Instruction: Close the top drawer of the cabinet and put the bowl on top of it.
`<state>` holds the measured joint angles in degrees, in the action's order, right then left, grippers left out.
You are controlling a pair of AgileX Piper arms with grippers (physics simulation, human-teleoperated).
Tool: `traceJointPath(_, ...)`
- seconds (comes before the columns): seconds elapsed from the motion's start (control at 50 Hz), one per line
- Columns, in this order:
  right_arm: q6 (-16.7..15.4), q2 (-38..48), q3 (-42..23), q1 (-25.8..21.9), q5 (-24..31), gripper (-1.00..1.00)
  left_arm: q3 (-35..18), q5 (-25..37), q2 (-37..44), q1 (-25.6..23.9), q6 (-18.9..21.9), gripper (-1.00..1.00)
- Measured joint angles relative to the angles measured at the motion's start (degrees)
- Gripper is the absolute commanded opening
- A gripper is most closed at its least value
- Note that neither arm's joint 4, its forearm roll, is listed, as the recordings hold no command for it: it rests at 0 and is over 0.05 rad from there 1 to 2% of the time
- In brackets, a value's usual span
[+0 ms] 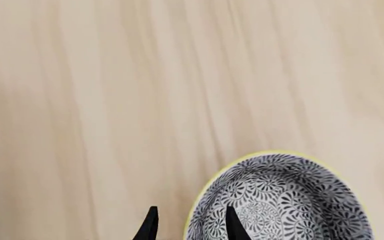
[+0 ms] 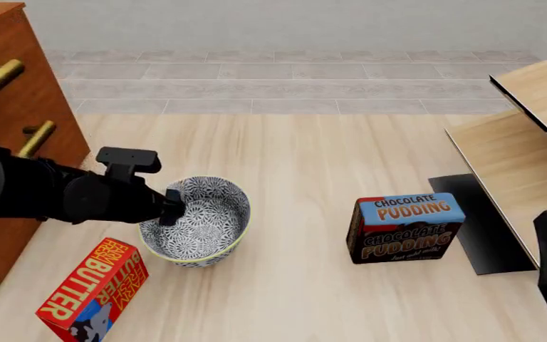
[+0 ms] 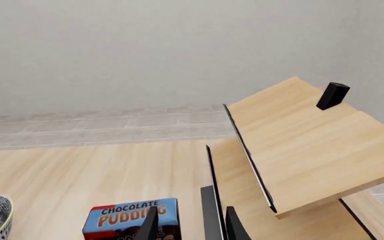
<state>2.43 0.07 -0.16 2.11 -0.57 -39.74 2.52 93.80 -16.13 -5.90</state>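
Left gripper at the bowl, jaws parted narrowly astride its near rim, one finger inside, one outside; grip not certain. Bowl on the table beside the cabinet. Right gripper slightly open, empty, facing the pudding box.

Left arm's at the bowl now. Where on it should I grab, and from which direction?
Pinch the bowl by its rim wall, coming down from above on the side facing the cabinet. It sits upright and looks too wide to span. The left gripper already straddles that rim in the wrist view, one fingertip inside, one outside, so closing there should probably hold.
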Motion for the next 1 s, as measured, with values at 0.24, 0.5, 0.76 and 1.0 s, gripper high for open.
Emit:
traceJointPath(0.24,-0.1,0.0,0.0,-0.1,0.0,1.0,1.0,-1.7,1.2,-0.1,-0.4,1.0)
traceJointPath(0.5,-0.3,0.0,0.0,-0.1,0.1,1.0,0.9,-2.0,0.0,0.4,-1.0,-1.0)
traceJointPath(0.76,-0.3,0.0,0.0,0.0,0.1,1.0,0.6,-2.0,-1.9,-0.3,-2.5,-1.0)
traceJointPath(1.0,-0.3,0.0,0.0,-0.1,0.1,1.0,-0.1,-1.0,-4.2,-1.5,-4.6,-1.0)
